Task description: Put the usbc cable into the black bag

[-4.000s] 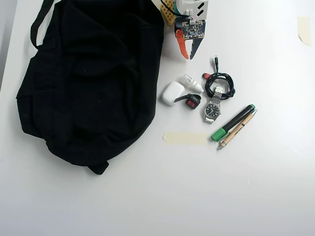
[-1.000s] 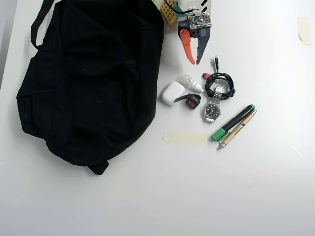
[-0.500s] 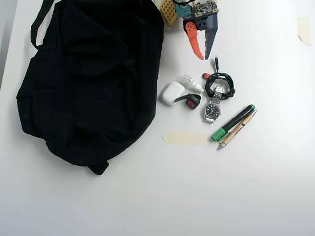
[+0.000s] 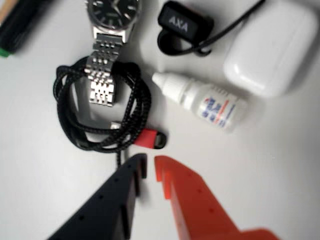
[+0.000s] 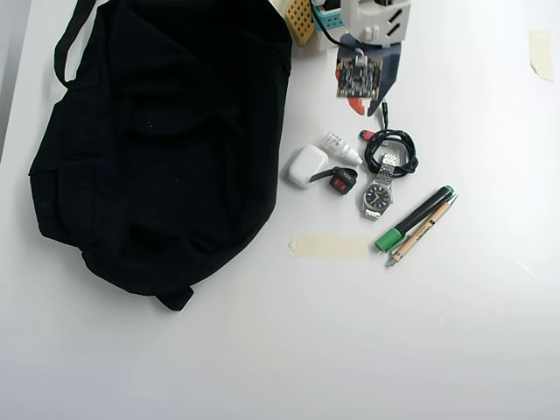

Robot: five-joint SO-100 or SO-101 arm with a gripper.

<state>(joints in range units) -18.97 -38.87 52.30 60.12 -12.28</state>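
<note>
— Two fingers, one black and one orange, point at the cable [image 4: 102, 112] in your wrist view; the gripper [image 4: 150, 167] is parted a little and holds nothing.

— Where should you close?

— On the strands beside the red plug [image 4: 149, 138], just ahead of the tips. The watch [image 4: 111, 45] strap lies across the coil, so stay off the steel links, and the dropper bottle [image 4: 202, 100] sits near.

— And from overhead?

— Your arm leans down from the top edge over the cable [image 5: 392, 150]; the bag [image 5: 166, 140] lies well apart to the left.
</note>
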